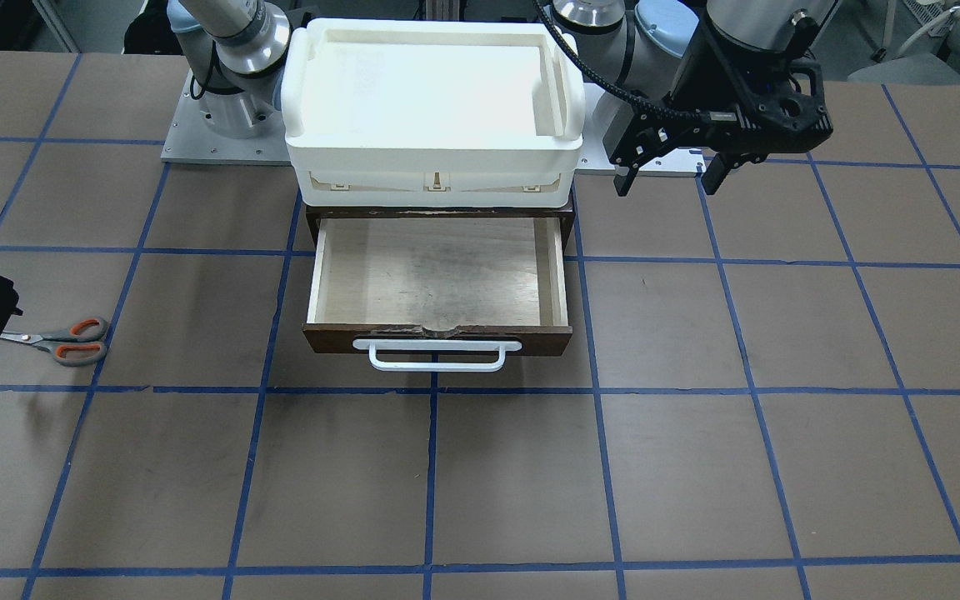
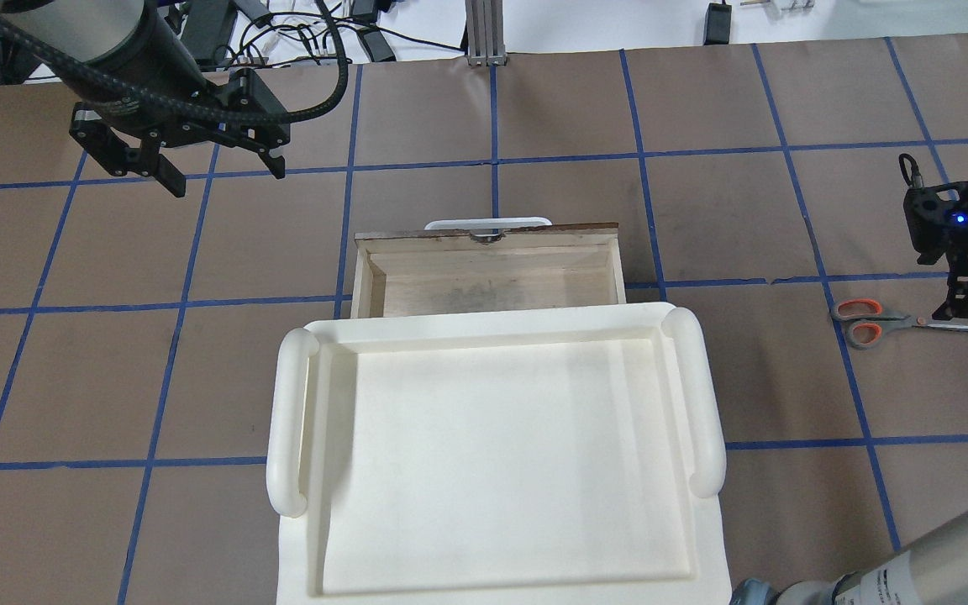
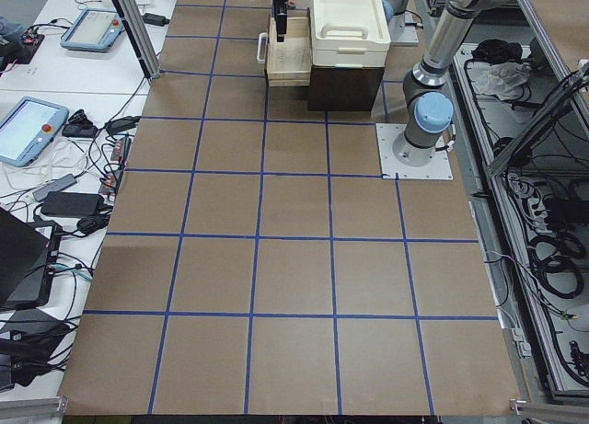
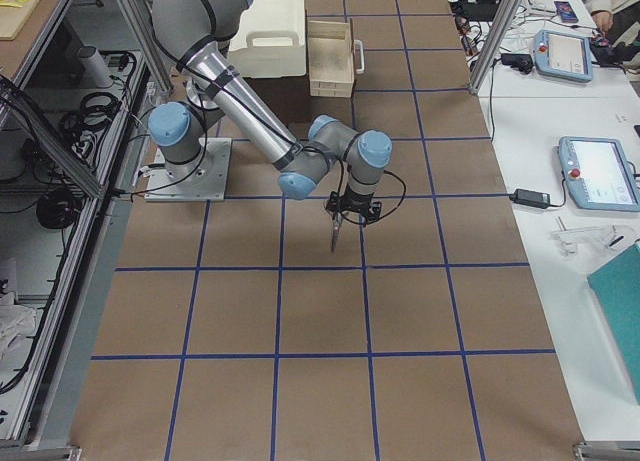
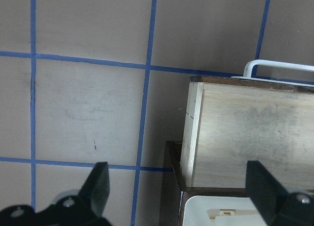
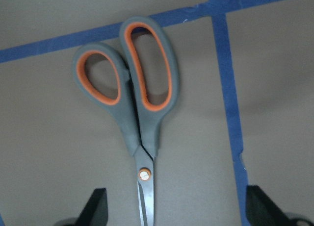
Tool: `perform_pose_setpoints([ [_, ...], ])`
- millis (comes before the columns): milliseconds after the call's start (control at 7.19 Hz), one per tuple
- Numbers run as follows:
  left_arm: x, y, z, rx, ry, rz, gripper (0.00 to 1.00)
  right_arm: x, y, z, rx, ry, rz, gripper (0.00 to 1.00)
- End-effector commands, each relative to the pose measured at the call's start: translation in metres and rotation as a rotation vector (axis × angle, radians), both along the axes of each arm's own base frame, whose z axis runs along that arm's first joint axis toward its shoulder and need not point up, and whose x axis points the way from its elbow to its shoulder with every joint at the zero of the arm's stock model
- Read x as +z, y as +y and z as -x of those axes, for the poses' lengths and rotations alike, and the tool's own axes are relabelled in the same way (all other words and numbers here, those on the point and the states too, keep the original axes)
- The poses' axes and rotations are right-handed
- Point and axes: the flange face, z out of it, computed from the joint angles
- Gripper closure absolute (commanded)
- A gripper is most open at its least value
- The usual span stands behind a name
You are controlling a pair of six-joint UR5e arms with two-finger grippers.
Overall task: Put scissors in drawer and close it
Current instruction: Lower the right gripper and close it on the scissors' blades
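Note:
The scissors [image 1: 53, 340] lie flat and closed on the brown table, far to the robot's right of the drawer, with grey handles lined in orange. They also show in the overhead view [image 2: 887, 319] and the right wrist view [image 6: 142, 133]. My right gripper [image 2: 965, 313] is open and low over the blades, with one finger on each side of them [image 6: 177, 209], not closed on them. The drawer [image 1: 438, 283] is pulled out, its pale wood inside empty, its white handle [image 1: 437, 354] at the front. My left gripper [image 2: 222, 172] is open and empty, above the table on the drawer's other side.
A large white plastic tray [image 1: 434, 83] sits on top of the dark cabinet that holds the drawer. Blue tape lines grid the table. The left wrist view shows the drawer's corner [image 5: 196, 93] below the gripper.

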Motion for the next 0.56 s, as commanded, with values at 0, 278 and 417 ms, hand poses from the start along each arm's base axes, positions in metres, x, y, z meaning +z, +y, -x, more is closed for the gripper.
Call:
perform_pose_setpoints([
  [0,0.004,0.008,-0.001,0.002,0.000,-0.009,0.00,-0.020,0.015,-0.010,0.009,-0.034,-0.050,0.00],
  [278,0.001,0.009,-0.004,0.004,-0.007,-0.027,0.00,-0.024,0.017,-0.011,0.041,-0.043,-0.066,0.00],
  [417,0.001,0.008,-0.004,0.005,-0.003,-0.026,0.00,-0.030,0.018,-0.011,0.042,-0.045,-0.083,0.00],
])
